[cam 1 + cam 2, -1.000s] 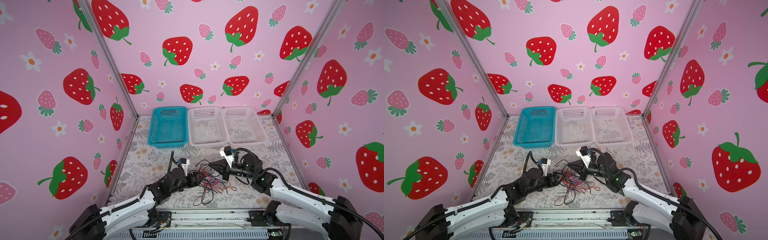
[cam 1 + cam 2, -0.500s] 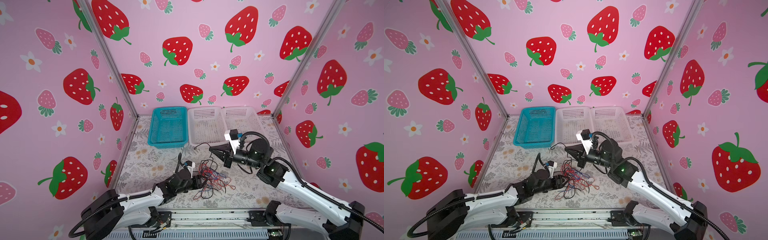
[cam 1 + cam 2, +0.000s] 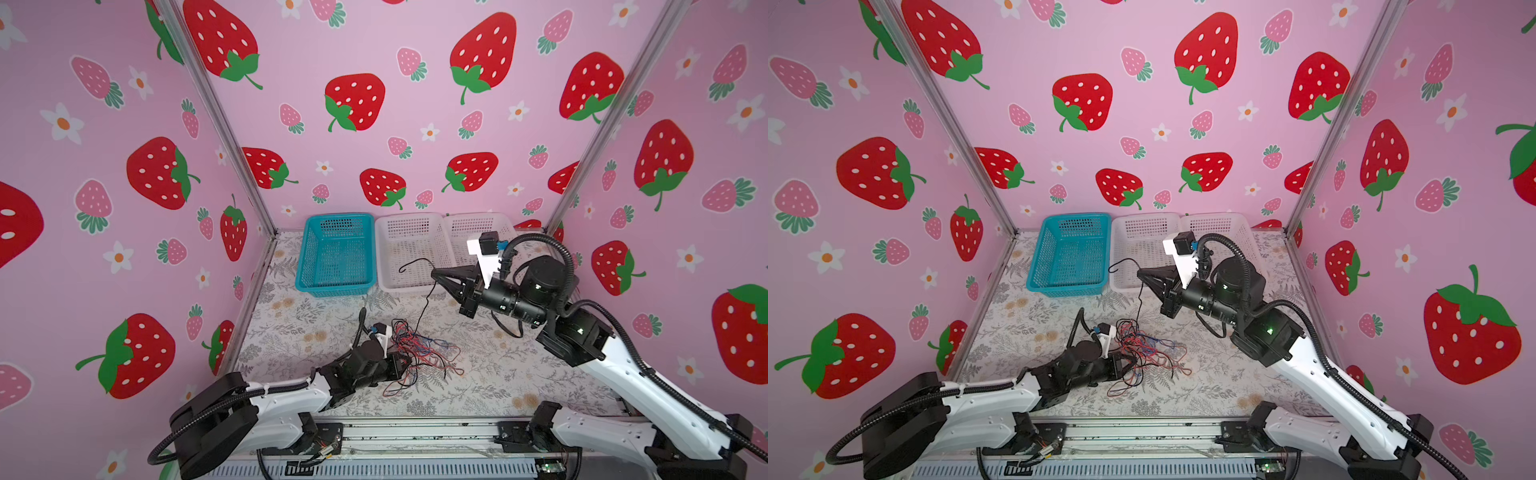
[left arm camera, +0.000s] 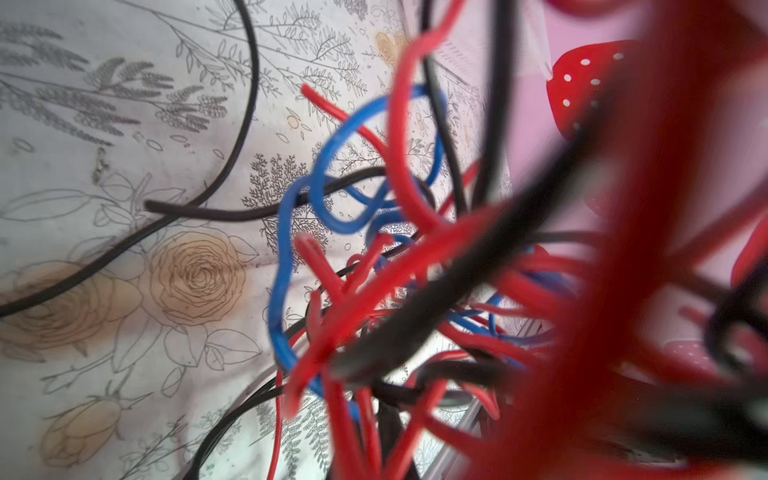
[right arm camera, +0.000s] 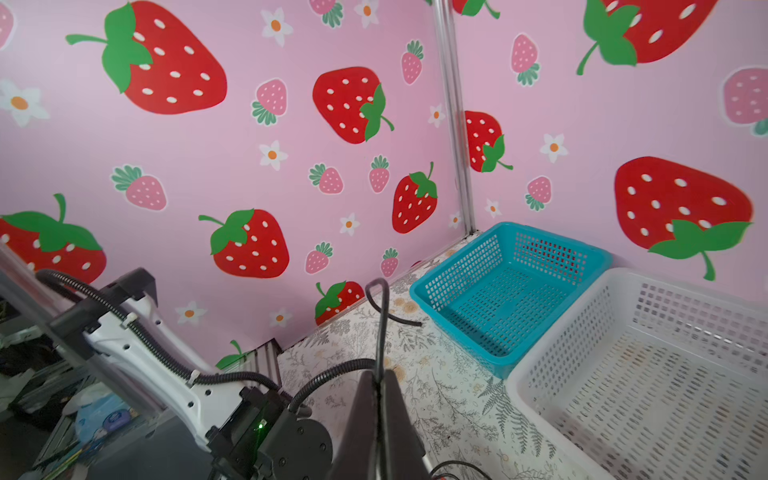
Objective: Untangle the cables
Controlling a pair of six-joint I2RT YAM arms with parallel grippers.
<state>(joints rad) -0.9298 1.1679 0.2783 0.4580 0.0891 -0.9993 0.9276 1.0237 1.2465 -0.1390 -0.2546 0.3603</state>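
Since prev frames: R gripper (image 3: 434, 274) up and back toward 1 o'clock, away from cable tangle (image 3: 415, 353), one black cable (image 5: 380, 332) drawn out w/ it. L gripper (image 3: 405, 362) pushed into tangle's 8 o'clock edge, gone from wide open to closed.

R fingers (image 5: 361, 415) pressed flat together, black cable pinched in the seam. Short free end curling past the tips toward 10 o'clock in both top views. Held high prob. on purpose: more height = more length pulled clear of the heap. Strand now a near-straight line from the tips down to the tangle, at 7 o'clock of R gripper.

L gripper low on floral mat (image 3: 291, 328), tips buried among red/blk/blue strands. L wrist view filled w/ wires up close, fingers hidden there, so which strands caught: cannot tell. Likely role = anchor, to stop the whole heap riding up w/ the pulled cable.

Tangle at approx 6 o'clock of the mat, near front rail, well apart from baskets. Teal basket (image 3: 332, 286), white basket (image 3: 399, 286) and second white basket (image 3: 478, 216) in a row at 12 o'clock by back wall, nothing visible inside. Prob. drop spots for freed cables, only a guess.

Task early: one strand partly out, rest knotted.
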